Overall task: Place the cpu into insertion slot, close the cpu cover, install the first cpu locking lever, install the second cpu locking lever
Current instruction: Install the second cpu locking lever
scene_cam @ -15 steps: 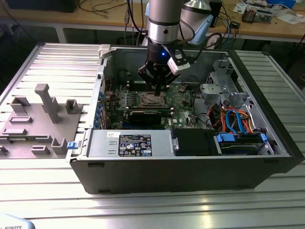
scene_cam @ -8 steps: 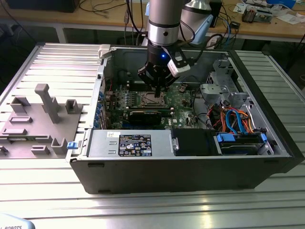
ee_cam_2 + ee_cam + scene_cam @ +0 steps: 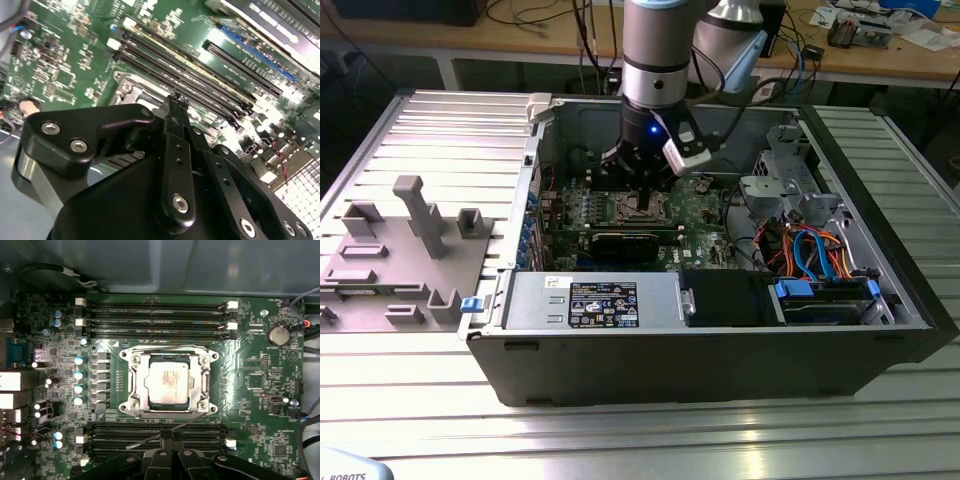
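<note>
Ribbed aluminium table [image 3: 410, 420] carries the open computer case [image 3: 720, 350].

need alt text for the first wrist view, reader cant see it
The cpu sits in the insertion slot at the centre of a green motherboard, framed by the closed silver cpu cover. A thin lever angles out beside the socket, towards the black gripper. Dark memory slots run along two sides.

- The small square cpu [image 3: 168, 383] has a dull silver-grey metal top.
- The thin silver metal cpu cover [image 3: 136, 385] is shiny.
- The black gripper [image 3: 178, 100] looks smooth and matt.
</note>
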